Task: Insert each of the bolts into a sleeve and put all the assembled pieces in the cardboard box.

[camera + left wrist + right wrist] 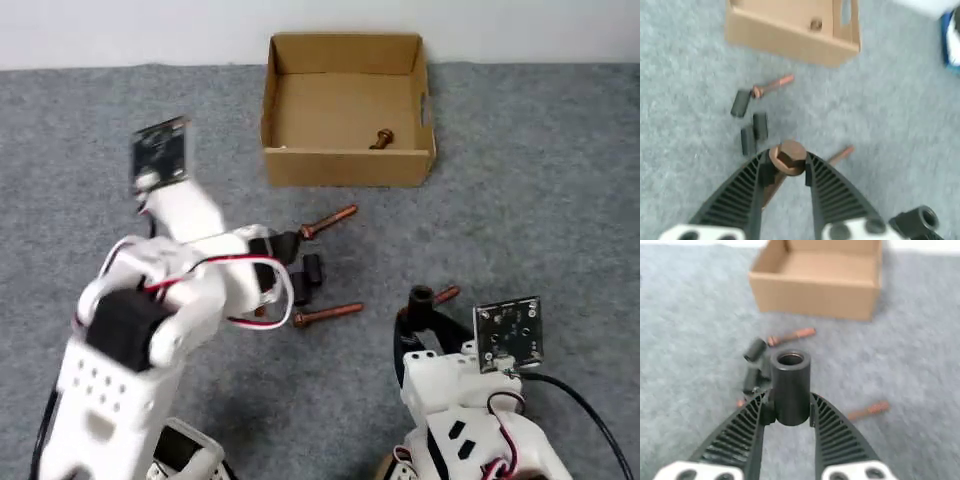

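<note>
In the left wrist view my left gripper (pixel 785 172) is shut on a copper bolt (pixel 788 157), gripped just under its head. The shaft slants down between the fingers. In the high view this arm's tip (pixel 280 295) hangs over the middle of the carpet, and a bolt (pixel 328 314) shows right beside it. My right gripper (pixel 787 412) is shut on an upright black sleeve (pixel 790 382) with its bore facing up; in the high view it stands at the lower right (pixel 420 300). The cardboard box (pixel 350 165) stands at the back with one assembled piece (pixel 381 138) inside.
Another bolt (pixel 328 222) lies in front of the box, and one more (pixel 447 294) lies by the right gripper. Loose black sleeves (pixel 760 125) (pixel 740 102) lie between the box and the left gripper. Grey carpet covers the table.
</note>
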Robot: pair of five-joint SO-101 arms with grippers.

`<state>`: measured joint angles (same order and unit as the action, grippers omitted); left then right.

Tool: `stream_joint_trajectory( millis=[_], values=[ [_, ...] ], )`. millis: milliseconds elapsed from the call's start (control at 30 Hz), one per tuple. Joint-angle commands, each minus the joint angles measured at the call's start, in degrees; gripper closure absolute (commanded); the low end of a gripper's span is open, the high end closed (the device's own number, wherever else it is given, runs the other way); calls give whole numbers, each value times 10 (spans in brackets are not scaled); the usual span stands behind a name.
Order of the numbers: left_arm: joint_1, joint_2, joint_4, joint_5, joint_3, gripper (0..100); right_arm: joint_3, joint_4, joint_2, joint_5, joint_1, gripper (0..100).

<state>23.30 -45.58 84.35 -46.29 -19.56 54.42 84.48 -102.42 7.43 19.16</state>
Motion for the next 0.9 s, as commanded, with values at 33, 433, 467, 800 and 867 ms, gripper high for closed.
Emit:
stream_joint_trajectory(
  millis=[33,433,467,800,867],
  values=[
    [-9,-126,-101,-17,-115,995,37,-76,3,-2,50,991],
    [-7,-320,-219,-74,-222,994,185,-262,3,-4,213,991],
    [-7,-326,-228,-74,-222,994,191,-271,3,-4,222,991],
    [-5,-352,-266,-132,-221,994,210,-299,3,-45,268,991],
    [6,-352,-266,-132,-221,994,210,-313,3,-46,268,991]
  ],
)
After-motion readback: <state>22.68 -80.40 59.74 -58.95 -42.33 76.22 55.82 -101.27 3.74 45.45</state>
